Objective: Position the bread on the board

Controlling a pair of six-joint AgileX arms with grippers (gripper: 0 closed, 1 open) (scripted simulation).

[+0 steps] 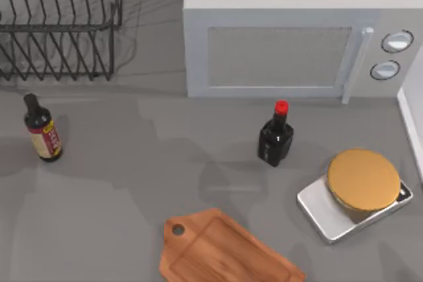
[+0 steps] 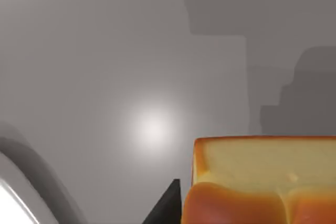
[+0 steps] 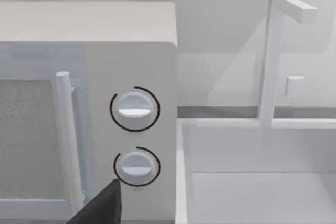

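Observation:
The bread (image 2: 262, 177), a loaf with a pale cut face and an orange-brown crust, sits very close in the left wrist view. My left gripper (image 2: 252, 211) is shut on it, with one dark finger (image 2: 165, 208) pressed against its side and the other hidden behind the loaf. Grey tabletop lies beneath it. The board (image 1: 221, 250), reddish-brown wood with a holed handle, lies at the front middle of the table, partly cut off by the top view's lower edge. My right gripper (image 3: 100, 208) faces the microwave's knobs.
A white microwave (image 1: 291, 37) stands at the back. A dark bottle with a red cap (image 1: 275, 135) is near the middle, and another bottle (image 1: 42, 130) stands at the left. A silver scale with a golden top (image 1: 360, 189) sits right of the board. A wire rack (image 1: 59, 24) fills the back left.

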